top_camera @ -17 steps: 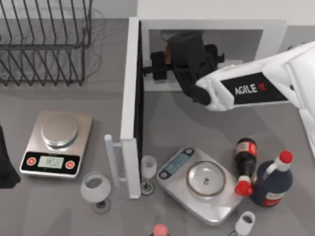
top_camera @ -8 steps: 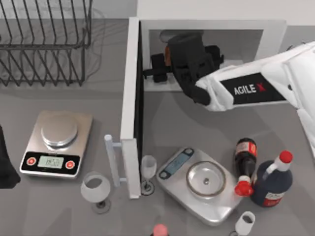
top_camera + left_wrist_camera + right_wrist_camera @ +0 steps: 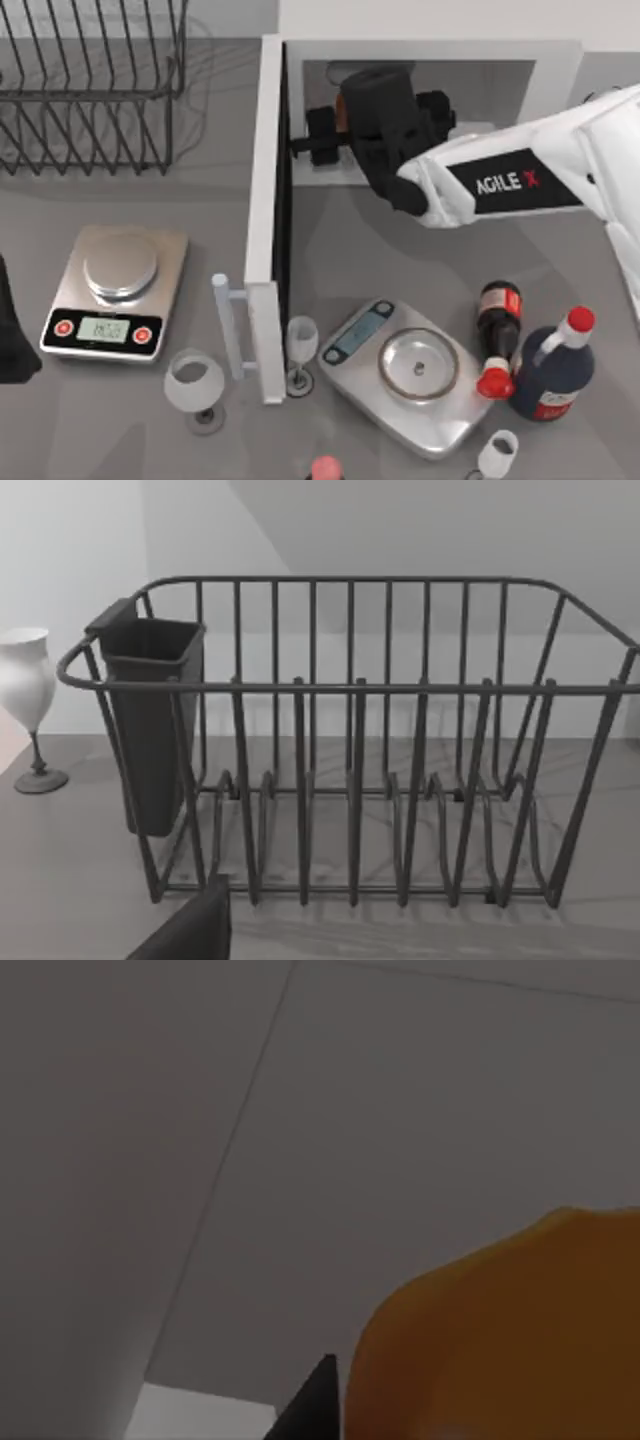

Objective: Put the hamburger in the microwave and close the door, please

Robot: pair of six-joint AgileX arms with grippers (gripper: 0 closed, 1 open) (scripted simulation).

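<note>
Right gripper (image 3: pixel 345 125) inside the microwave (image 3: pixel 540 70), hamburger (image 3: pixel 510 1330) held against it.

The right gripper was seen reaching into the microwave cavity at the upper middle of the top view; whether its fingers were spread or pinching could not be told. The hamburger was shown as an orange bun right at the wrist camera, before pale inner walls. The door (image 3: pixel 265 220) was swung fully open toward the lower middle, its handle (image 3: pixel 228 325) beside a wine glass (image 3: pixel 193 385). The left arm was parked at the left edge, facing the dish rack (image 3: pixel 350 740).
</note>
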